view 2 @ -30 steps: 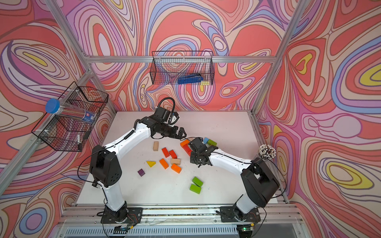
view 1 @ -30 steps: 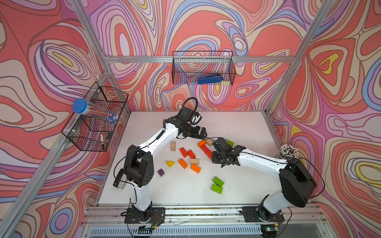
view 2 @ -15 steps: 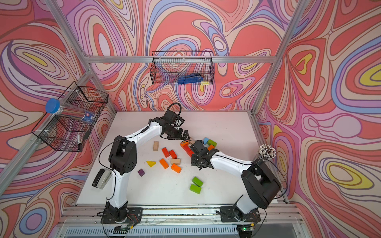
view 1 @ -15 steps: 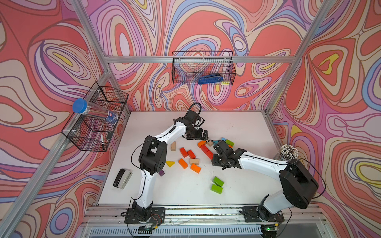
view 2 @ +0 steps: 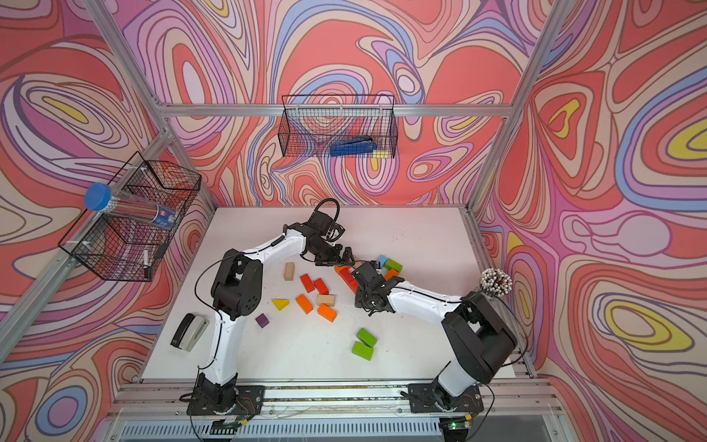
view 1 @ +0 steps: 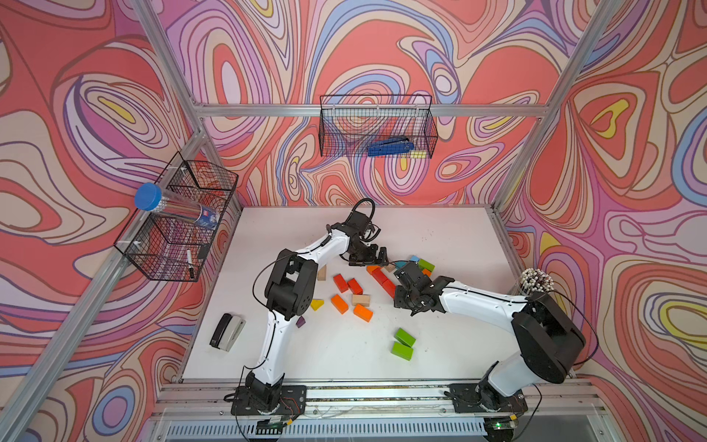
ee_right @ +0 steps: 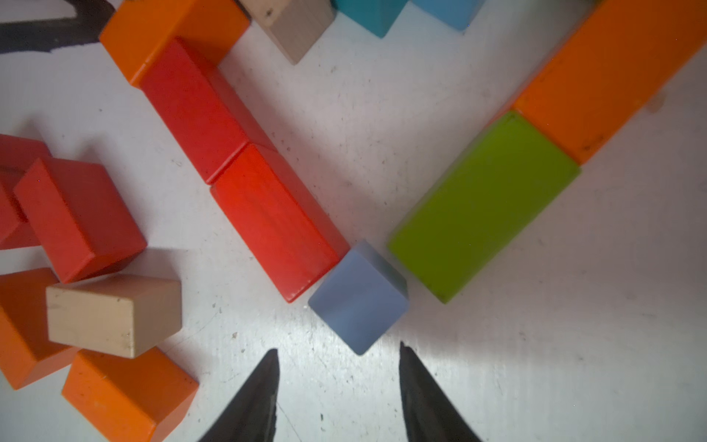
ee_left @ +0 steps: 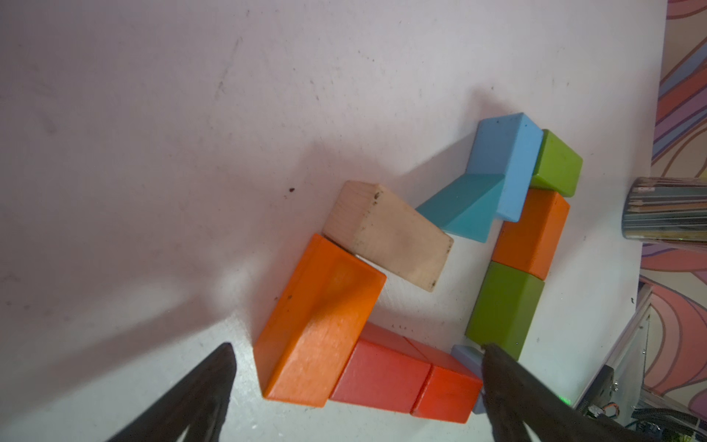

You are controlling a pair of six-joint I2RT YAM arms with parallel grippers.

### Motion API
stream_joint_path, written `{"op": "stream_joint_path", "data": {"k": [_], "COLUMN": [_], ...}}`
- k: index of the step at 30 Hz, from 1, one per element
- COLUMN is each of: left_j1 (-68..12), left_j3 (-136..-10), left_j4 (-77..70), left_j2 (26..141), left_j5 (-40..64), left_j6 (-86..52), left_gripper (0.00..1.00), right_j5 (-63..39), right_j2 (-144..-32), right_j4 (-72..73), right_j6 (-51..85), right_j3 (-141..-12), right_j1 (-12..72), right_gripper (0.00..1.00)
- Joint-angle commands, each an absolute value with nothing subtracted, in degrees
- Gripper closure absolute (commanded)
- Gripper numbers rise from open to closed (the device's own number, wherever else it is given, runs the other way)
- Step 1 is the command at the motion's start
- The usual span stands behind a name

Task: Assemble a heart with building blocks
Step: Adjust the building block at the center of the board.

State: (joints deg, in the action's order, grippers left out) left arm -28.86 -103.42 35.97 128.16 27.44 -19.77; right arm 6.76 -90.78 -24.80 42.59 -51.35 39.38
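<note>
An outline of building blocks lies mid-table. An orange brick (ee_left: 321, 321) and two red bricks (ee_right: 267, 218) form one side. A green brick (ee_right: 482, 203), an orange brick (ee_left: 530, 233), a small green block, a light blue brick (ee_left: 505, 160), a teal wedge and a plain wood brick (ee_left: 386, 233) form the rest. A blue-grey cube (ee_right: 357, 298) sits at the tip between the red and green bricks. My right gripper (ee_right: 337, 347) stands open just short of the cube, holding nothing. My left gripper (ee_left: 356, 345) hangs wide open above the orange and red bricks.
Loose blocks lie left of the outline: red (view 1: 340, 282), orange (view 1: 363, 312) and wood bricks, a yellow wedge (view 1: 316, 304) and a purple cube (view 1: 300, 322). Two green bricks (view 1: 405, 336) lie nearer the front. A stapler (view 1: 227, 332) lies front left and a pencil cup (view 1: 537, 281) stands at the right edge.
My right gripper has opened and stands a little back from the blue-grey cube. The left arm has swung toward the outline with its gripper still open.
</note>
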Motion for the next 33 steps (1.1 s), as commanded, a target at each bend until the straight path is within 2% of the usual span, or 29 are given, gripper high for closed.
{"op": "stream_joint_path", "data": {"k": [1, 18, 25, 33], "left_j1": [-29.6, -30.7, -30.7, -30.8], "left_j3": [-104.7, -104.5, -104.5, -104.7], "left_j4": [35.4, 35.9, 35.8, 35.4], "left_j2": [129.1, 128.6, 128.6, 128.8], "left_j5": [28.6, 28.2, 28.6, 29.3], "left_j6": [-20.1, -20.4, -20.3, -20.1], "left_gripper": [0.00, 0.00, 0.00, 0.00], "right_j5": [8.9, 9.9, 9.9, 10.9], "right_j2": [-91.6, -93.0, -93.6, -93.8], "right_j4": [-24.5, -24.2, -23.4, -24.0], "right_j6": [44.5, 47.1, 47.0, 46.2], "right_j3": [-51.4, -51.6, -51.6, -51.6], "right_j1": [39.5, 38.7, 38.5, 38.1], "right_gripper": [0.49, 0.50, 0.60, 0.67]}}
